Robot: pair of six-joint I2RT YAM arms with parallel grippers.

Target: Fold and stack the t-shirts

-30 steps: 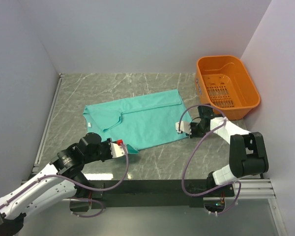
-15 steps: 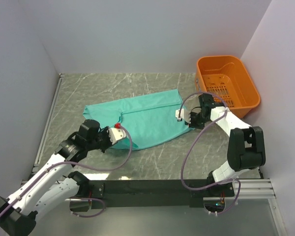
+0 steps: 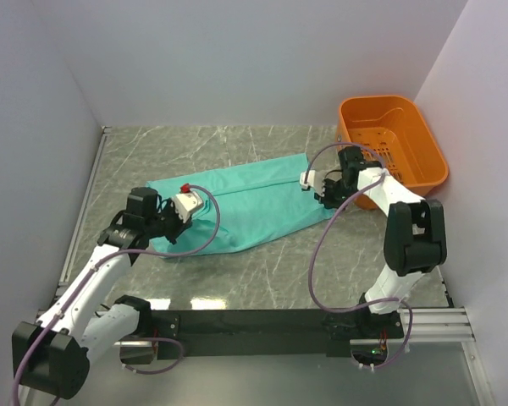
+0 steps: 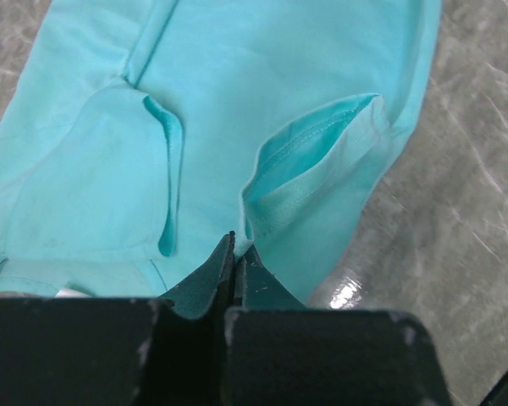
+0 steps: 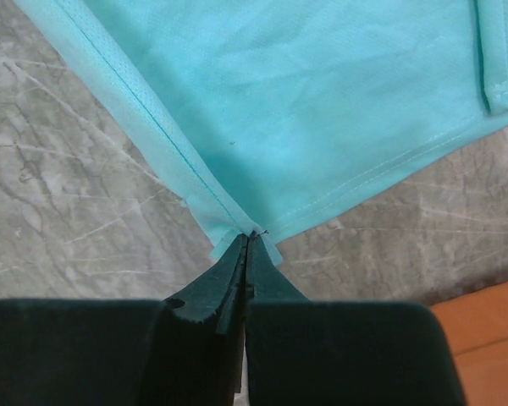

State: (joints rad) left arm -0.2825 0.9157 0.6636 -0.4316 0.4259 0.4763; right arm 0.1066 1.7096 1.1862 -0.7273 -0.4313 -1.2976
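this t-shirt looks thin and floppy, so edges are the spot: left gripper pinches cloth at its 9 o'clock, right gripper pinches the 4 o'clock corner.

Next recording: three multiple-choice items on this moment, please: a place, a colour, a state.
1. Where is the orange basket? A near left corner; B far right corner of the table; C table's middle.
2. The t-shirt is: A white; B red; C turquoise.
3. The right claw is: A shut on the t-shirt's corner; B open over the basket; C out of view.
Key: B, the top view shows it by the right wall; C, every view shows that colour; A, its wrist view shows the jaws pinching the hem corner.
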